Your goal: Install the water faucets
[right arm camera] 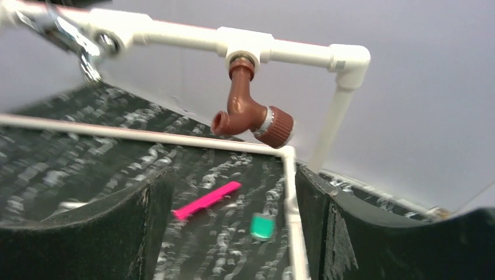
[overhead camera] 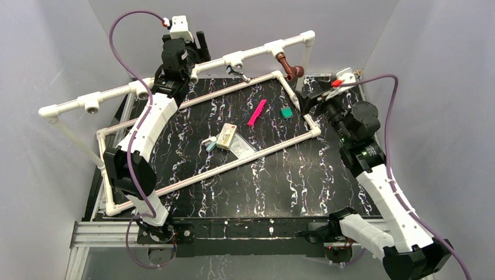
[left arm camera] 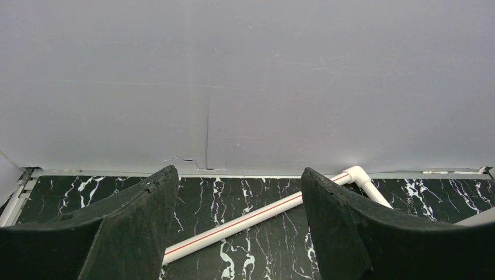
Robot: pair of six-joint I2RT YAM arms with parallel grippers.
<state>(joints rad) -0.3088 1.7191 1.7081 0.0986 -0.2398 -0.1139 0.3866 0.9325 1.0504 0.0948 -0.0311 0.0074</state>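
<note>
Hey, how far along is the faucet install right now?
Done: the brown faucet hangs from its tee on the raised pipe, and the silver faucet looks seated at the next tee. In hand: nothing; left tool and right tool both stand open, empty. Left: probably just checking tightness.

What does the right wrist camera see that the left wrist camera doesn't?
Only the right wrist view shows the brown faucet hanging from the raised white pipe, the blurry silver faucet further along it, and a pink strip and small green thing on the table. Only the left wrist view shows a cracked seam in the grey wall. Both show the black marbled table, the low white pipe frame, and their own gripper, the left gripper or right gripper, open and empty.
</note>
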